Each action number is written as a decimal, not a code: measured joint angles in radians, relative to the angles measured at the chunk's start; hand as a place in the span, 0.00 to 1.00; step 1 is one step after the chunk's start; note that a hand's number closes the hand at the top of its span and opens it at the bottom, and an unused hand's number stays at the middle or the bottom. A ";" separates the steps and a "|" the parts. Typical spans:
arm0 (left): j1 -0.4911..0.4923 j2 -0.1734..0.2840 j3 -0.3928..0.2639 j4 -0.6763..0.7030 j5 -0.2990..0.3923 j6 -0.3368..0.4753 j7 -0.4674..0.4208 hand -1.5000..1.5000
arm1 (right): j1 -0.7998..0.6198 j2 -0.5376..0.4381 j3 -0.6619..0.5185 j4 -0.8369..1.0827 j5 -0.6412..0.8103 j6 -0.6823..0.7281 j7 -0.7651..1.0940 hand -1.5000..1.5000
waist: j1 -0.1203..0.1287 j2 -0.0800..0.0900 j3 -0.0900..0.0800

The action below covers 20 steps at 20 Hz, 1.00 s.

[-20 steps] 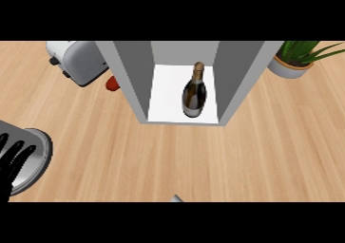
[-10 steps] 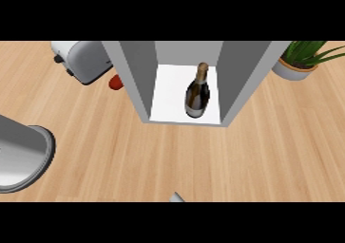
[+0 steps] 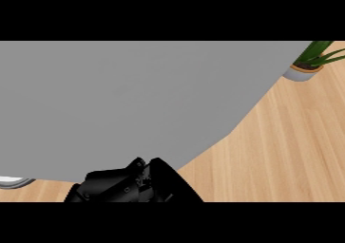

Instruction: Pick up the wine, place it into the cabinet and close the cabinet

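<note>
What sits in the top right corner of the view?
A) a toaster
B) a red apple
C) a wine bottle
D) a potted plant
D: a potted plant with green leaves stands on the wooden counter there, beside the big grey surface filling most of the view.

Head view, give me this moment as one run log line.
view: mostly blocked by grey surface | wine, cabinet: hidden | black hand: bottom edge, side unclear | potted plant: top right | counter: visible right

head view, steeply down, counter [image 3: 294,142]
</note>
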 measured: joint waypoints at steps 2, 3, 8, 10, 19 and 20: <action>0.011 -0.003 0.013 0.006 -0.009 -0.019 0.003 0.00 | -0.075 0.018 -0.049 0.087 -0.029 -0.003 -0.014 1.00 | -0.002 0.001 0.002; 0.015 -0.004 0.018 0.005 -0.009 -0.024 0.008 0.00 | -0.113 0.024 -0.071 0.137 -0.046 -0.004 -0.026 1.00 | -0.002 0.003 0.002; 0.049 -0.004 0.053 0.000 -0.002 -0.059 0.032 0.00 | -0.239 0.043 -0.200 0.344 -0.161 0.075 -0.109 1.00 | -0.002 0.007 0.003; 0.064 -0.011 0.064 0.010 -0.013 -0.062 0.034 0.00 | -0.293 0.046 -0.252 0.427 -0.206 0.124 -0.140 1.00 | -0.003 0.008 0.002; 0.078 -0.033 0.101 0.024 -0.051 -0.088 0.067 0.00 | -0.387 0.046 -0.308 0.673 -0.483 0.518 -0.116 1.00 | 0.006 0.015 0.002; 0.078 -0.036 0.105 0.020 -0.052 -0.086 0.070 0.00 | -0.389 0.047 -0.300 0.698 -0.509 0.569 -0.106 1.00 | 0.006 0.015 0.001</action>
